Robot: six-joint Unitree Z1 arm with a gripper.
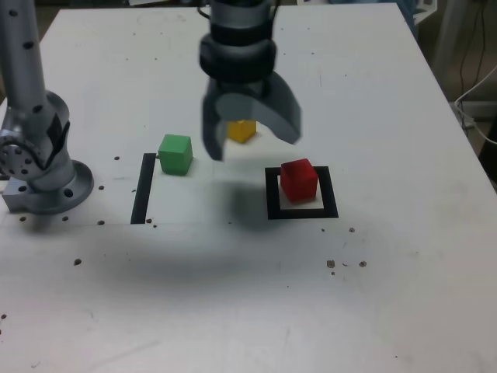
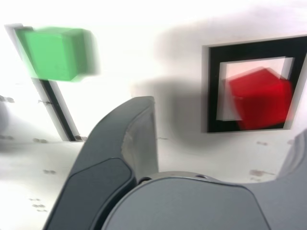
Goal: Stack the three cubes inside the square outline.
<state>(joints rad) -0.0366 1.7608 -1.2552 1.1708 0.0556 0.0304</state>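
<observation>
The red cube [image 1: 298, 179] sits inside the black square outline [image 1: 303, 210], toward its far side. The green cube [image 1: 176, 154] rests on the table to the exterior view's left, beside the far end of a black strip. The yellow cube [image 1: 241, 130] lies farther back, partly hidden behind my gripper [image 1: 251, 142]. The gripper hangs above the table between the green and red cubes, open, with nothing between its fingers. The wrist view shows a blurred green cube [image 2: 57, 52], the red cube [image 2: 261, 98] in the outline [image 2: 213, 86], and one dark finger [image 2: 127, 143].
A straight black strip [image 1: 144, 189] lies on the white table [image 1: 233, 303] near the green cube. The arm's grey base [image 1: 39, 155] stands at the exterior view's left edge. Small dark specks dot the table. Cables hang off the far right edge.
</observation>
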